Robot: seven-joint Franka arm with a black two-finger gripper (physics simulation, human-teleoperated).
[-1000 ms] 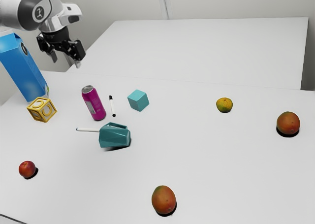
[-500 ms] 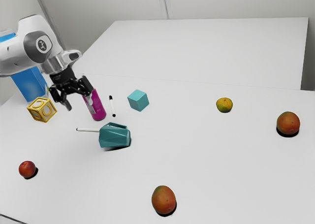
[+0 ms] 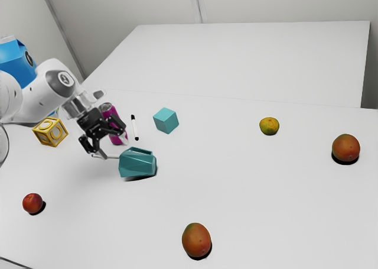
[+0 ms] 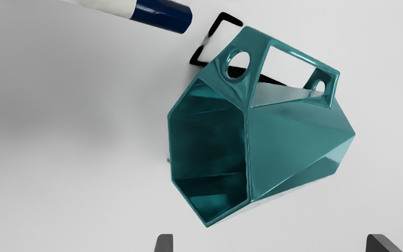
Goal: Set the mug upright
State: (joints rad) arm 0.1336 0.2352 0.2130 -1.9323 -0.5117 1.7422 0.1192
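Mug [image 4: 292, 140], faceted glossy teal, seemingly plastic: lay on its side on the smooth white table [image 3: 254, 198]. Gripper [image 4: 271, 243], black, two-fingered: stood wide open, holding nothing. Handling: wanted a square body grip, then slow tilting, mouth upward.

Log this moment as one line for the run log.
gripper: open, empty | mug: on its side | handle: side away from gripper | upright: not yet | next: probably grasp mug
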